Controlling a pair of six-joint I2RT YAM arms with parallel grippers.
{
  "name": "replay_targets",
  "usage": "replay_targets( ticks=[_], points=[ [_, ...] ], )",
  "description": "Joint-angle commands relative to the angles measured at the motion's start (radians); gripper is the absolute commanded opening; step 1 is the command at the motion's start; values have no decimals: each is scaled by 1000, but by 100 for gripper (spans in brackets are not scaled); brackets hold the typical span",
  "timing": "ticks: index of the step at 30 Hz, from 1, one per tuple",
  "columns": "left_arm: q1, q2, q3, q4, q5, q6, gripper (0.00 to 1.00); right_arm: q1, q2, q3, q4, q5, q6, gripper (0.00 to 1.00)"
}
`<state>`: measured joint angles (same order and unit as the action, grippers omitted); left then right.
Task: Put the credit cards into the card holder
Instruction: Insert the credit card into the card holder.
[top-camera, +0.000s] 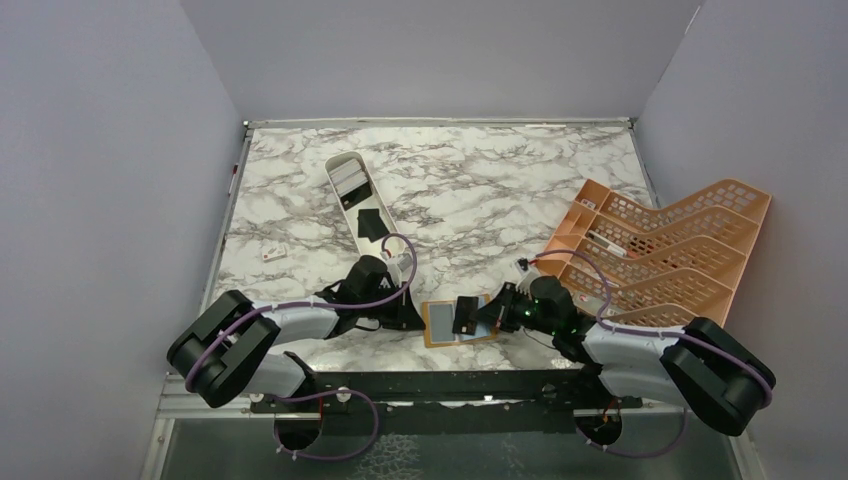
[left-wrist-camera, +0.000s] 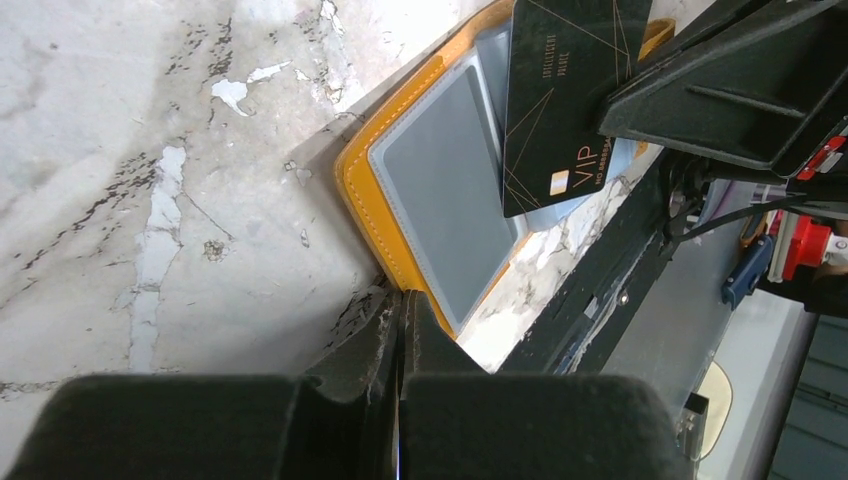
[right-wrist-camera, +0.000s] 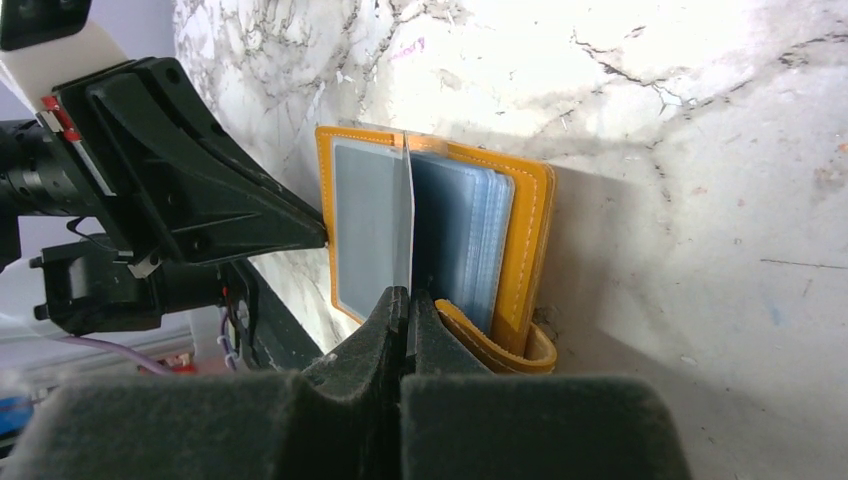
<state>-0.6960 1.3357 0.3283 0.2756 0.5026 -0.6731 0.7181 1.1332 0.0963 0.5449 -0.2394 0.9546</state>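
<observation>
The orange-tan card holder (top-camera: 440, 323) lies open near the table's front edge, its grey inner panel (left-wrist-camera: 440, 190) facing up. My right gripper (top-camera: 483, 316) is shut on a black VIP credit card (left-wrist-camera: 560, 90) and holds it tilted over the holder's middle. In the right wrist view that card (right-wrist-camera: 408, 225) shows edge-on above the clear sleeves (right-wrist-camera: 460, 235), with the right gripper (right-wrist-camera: 408, 295) shut on its near end. My left gripper (left-wrist-camera: 404, 298) is shut on the holder's left edge. More credit cards (top-camera: 352, 180), grey-silver and black, lie in the white tray.
A long white oval tray (top-camera: 333, 178) lies at the back left centre. The big orange lattice rack (top-camera: 680, 250) stands at the right. A small white item (top-camera: 273, 253) sits at the left. The table's front edge and black rail (left-wrist-camera: 600, 300) run just in front of the holder.
</observation>
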Motion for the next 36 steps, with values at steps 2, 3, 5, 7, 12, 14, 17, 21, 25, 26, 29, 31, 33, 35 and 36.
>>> replay_targets(
  ticks=[2, 3, 5, 7, 12, 14, 17, 21, 25, 26, 29, 31, 33, 35, 36],
  points=[
    [-8, 17, 3, 31, -23, -2, 0, -5, 23, -6, 28, -41, 0, 1],
    [-8, 20, 5, 32, -23, 0, 0, -5, 25, -1, 22, -48, -3, 1],
    [-10, 29, 7, 31, -23, 0, 0, -5, 29, 8, 12, -62, -12, 1],
    [-11, 34, 11, 31, -20, 0, 0, -5, 32, 11, -3, -66, -17, 1],
    [-14, 24, 8, 30, -25, -1, 0, -5, 62, 8, 12, -91, -31, 1],
    [-14, 23, 8, 30, -27, 0, 0, -5, 82, 12, 18, -112, -33, 1],
    [-14, 23, 5, 30, -34, 0, 0, -5, 99, -4, 52, -123, -18, 1],
    [-15, 28, 4, 30, -37, 1, 0, -5, 129, 14, 49, -133, -34, 1],
    [-16, 25, 6, 30, -37, 3, 0, -5, 155, 38, 51, -153, -36, 1],
    [-16, 25, 6, 30, -37, 3, 0, -5, 161, 44, 49, -158, -38, 1],
    [-16, 25, 9, 29, -33, 3, 0, -5, 181, 61, 41, -167, -40, 1],
    [-16, 22, 11, 27, -33, 3, 0, -5, 196, 68, 31, -174, -40, 1],
    [-17, 17, 11, 25, -35, 3, 0, -5, 212, 74, 27, -182, -38, 1],
    [-17, 15, 10, 22, -37, 4, 0, -5, 223, 74, 30, -190, -39, 1],
    [-17, 13, 12, 22, -36, 4, 0, -5, 229, 76, 30, -193, -40, 1]
  ],
)
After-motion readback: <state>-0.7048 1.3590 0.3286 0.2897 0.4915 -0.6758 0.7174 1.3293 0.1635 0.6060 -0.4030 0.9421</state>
